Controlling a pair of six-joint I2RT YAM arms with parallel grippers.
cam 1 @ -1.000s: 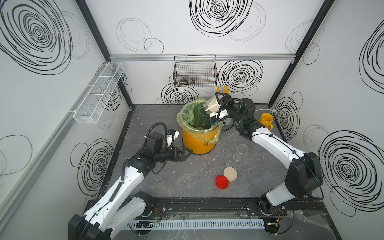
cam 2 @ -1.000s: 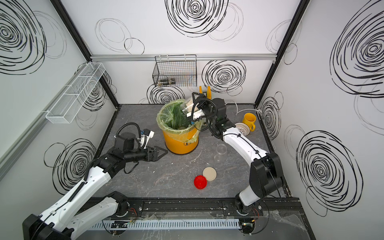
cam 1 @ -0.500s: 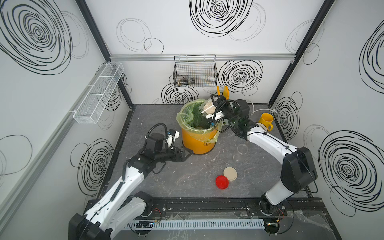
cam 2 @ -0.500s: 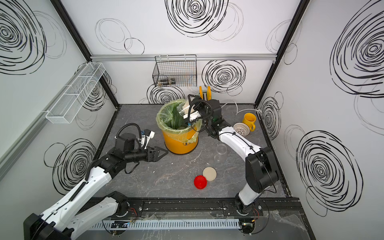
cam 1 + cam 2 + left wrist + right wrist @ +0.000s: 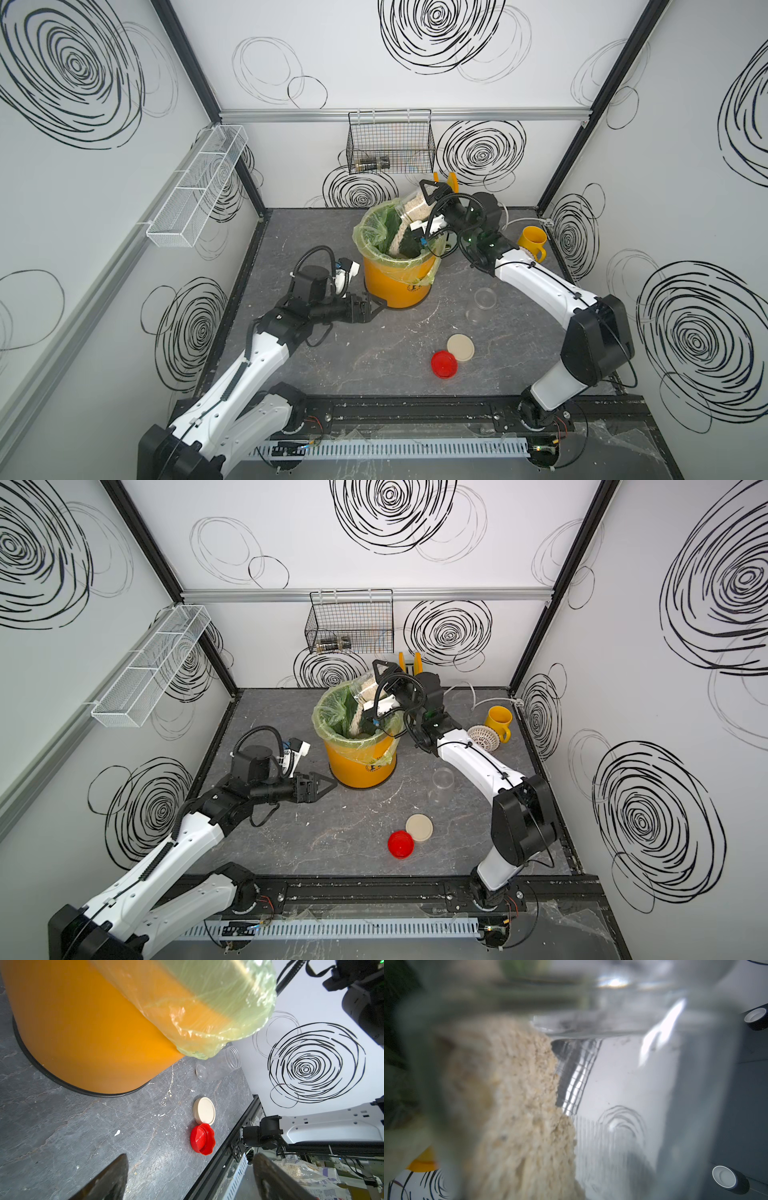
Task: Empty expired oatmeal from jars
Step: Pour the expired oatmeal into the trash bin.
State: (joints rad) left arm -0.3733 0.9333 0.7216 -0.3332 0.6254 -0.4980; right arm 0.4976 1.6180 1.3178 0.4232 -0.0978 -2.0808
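My right gripper is shut on a clear jar and holds it tipped, mouth down, over the orange bucket. Pale oatmeal streams from the jar into the green liner. In the right wrist view the jar wall fills the picture, with oatmeal heaped to one side. A second jar stands empty and lidless on the table. My left gripper is open at the bucket's base, holding nothing.
A red lid and a cream lid lie together near the front. A yellow mug and a white woven piece sit at the back right. A wire basket hangs on the back wall.
My right gripper has carried the jar a little further over the bucket and tipped it more, and oatmeal now pours out. The left arm has not moved.
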